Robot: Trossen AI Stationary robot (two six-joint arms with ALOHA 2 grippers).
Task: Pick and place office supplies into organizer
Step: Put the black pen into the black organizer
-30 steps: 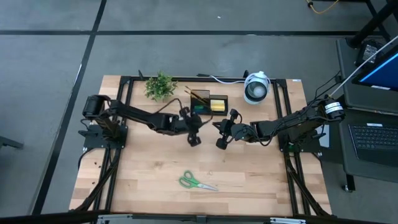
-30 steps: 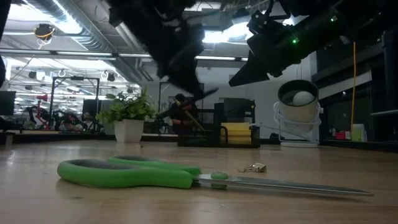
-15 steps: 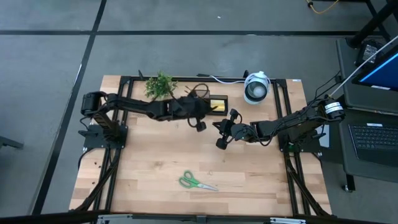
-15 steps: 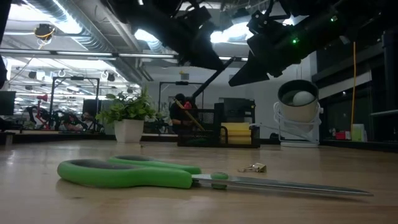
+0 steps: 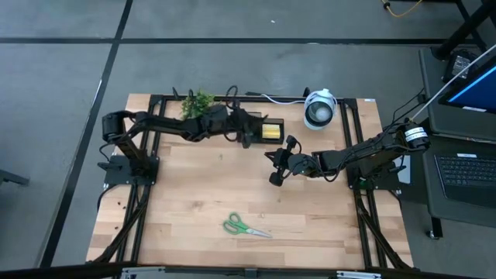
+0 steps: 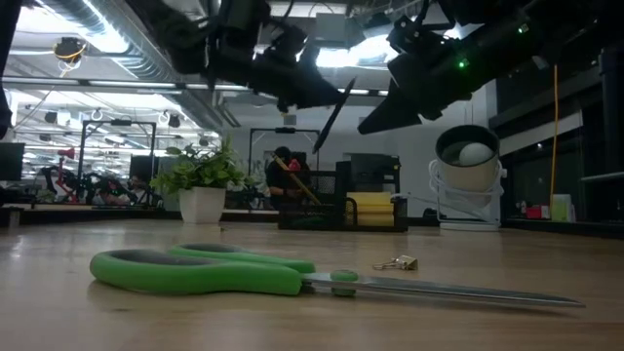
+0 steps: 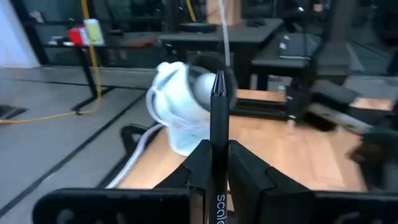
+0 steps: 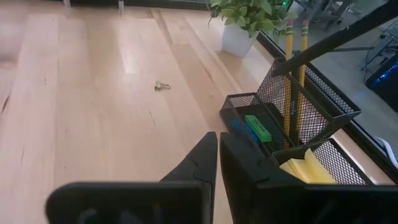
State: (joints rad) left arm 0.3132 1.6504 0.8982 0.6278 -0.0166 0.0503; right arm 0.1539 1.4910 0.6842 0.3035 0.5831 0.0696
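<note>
Left tool [image 7: 217,163] closed on a black pen [image 7: 217,118], raised above the back of the tabletop [image 5: 186,209] right by the black mesh organizer [image 5: 260,128], pen slanting with its tip upward in the low view [image 6: 333,115]. Right tool [image 8: 217,163] closed and empty, fingers pressed together, hanging over the middle of the tabletop just in front of the organizer [image 8: 292,124]. In the taller section, two yellow pencils [image 8: 293,74] standing upright; in the lower tray beside it, a green piece [image 8: 257,128] and a blue piece [image 8: 242,130]; in the front compartment, the yellow sticky-note pad [image 8: 305,171]. Green-handled scissors [image 5: 245,227] flat on the near part of the tabletop, well apart from both tools. Small metal clip [image 6: 396,262] lying on the wood beyond the scissors [image 6: 244,273]. Potted plant [image 5: 198,103] at the back left, round white device [image 5: 318,108] at the back right.
</note>
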